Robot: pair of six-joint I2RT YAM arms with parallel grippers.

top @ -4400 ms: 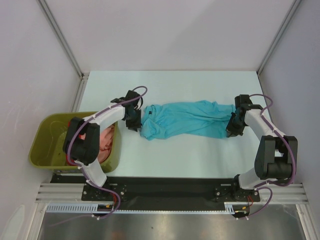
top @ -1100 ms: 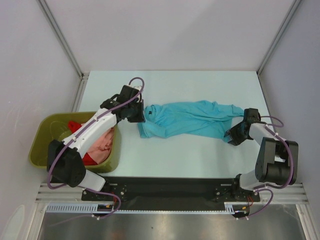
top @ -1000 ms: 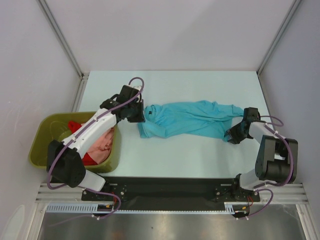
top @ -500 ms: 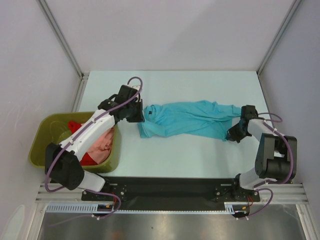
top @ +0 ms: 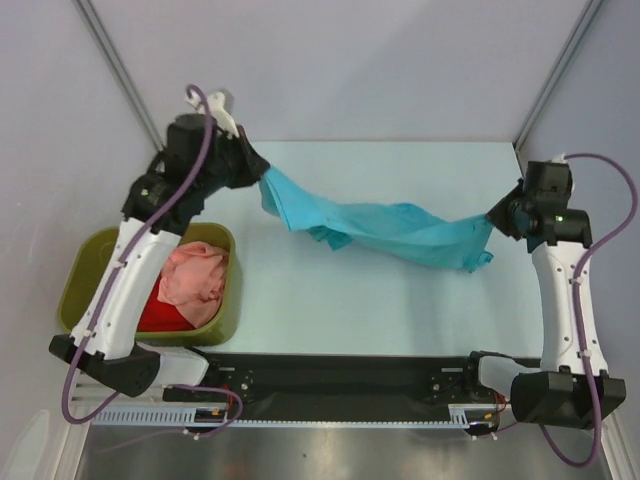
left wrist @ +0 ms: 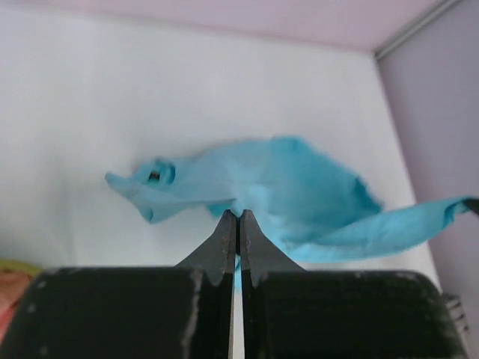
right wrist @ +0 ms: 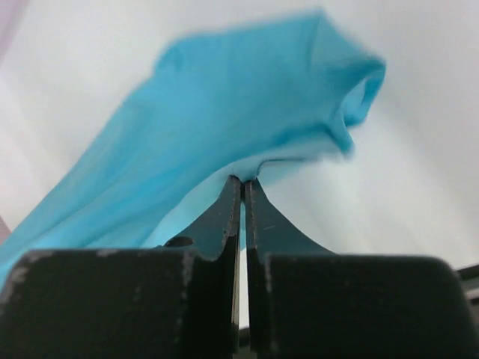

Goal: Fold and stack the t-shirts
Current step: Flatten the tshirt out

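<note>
Shows the turquoise-blue t-shirt held up over the white table, strung between the two arms, bunched and twisted rather than spread flat, sagging toward the middle. Leaves unclear whether the lowest fold touches the tabletop. Shows its left end, near the far left corner, pinched in the left gripper, fingers pressed together on a fold of the cloth. Shows its right end, near the right edge, pinched likewise in the right gripper, fingers closed with cloth caught between the tips, a loose corner hanging just below. Shows, well apart at the left, the salmon-pink t-shirt crumpled on top of the red t-shirt, both inside the olive-green tub beside the table's left edge.
</note>
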